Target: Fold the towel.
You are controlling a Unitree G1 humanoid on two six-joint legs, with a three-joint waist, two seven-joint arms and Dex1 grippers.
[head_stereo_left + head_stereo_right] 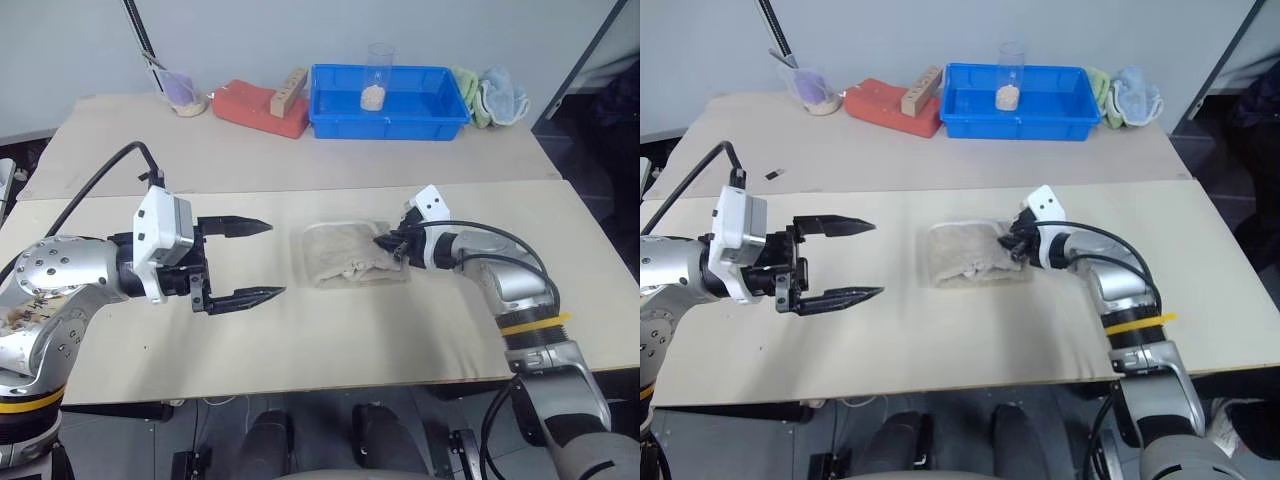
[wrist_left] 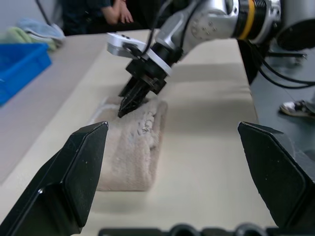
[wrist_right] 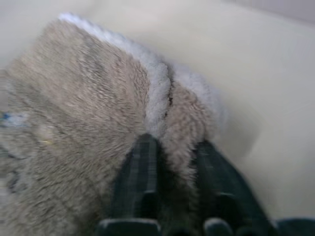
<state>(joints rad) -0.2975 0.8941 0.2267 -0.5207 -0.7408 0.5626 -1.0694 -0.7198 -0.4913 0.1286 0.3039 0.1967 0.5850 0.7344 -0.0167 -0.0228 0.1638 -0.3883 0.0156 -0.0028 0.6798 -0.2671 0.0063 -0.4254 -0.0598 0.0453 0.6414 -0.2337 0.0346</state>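
Towel [image 1: 352,254] is sitting folded into a small beige-grey bundle about mid-table on my front tabletop [image 1: 300,330], closer to my right arm than my left. From the right wrist cam I can see the white stitched edging running over the top fold, and my right gripper [image 1: 385,243] has its two black fingers pinched shut on the towel's right edge, a ridge of cloth squeezed between them. The near edge looks a bit lumpy, the far edge straighter. Left gripper [image 1: 258,260] is hovering just to the left of the towel, jaws spread wide, nothing in them, pointing across toward the bundle. Only a narrow strip of bare table between it and the towel, but plenty round the rest of the bundle really, so loads of room to swing either arm. Further back, past a seam, there's a second table [image 1: 120,150] with the clutter: a blue bin [image 1: 390,112] with a clear cup [image 1: 377,75] standing in it, a red block [image 1: 255,108] with a wooden piece [image 1: 287,90] lying on it just left of the bin, a small bag [image 1: 183,95] left of that, and a green cloth [image 1: 468,92] and light blue cloth [image 1: 503,96] right of the bin. All of that is well apart from the towel. Left wrist cam also catches a person [image 2: 106,12] at the far end.
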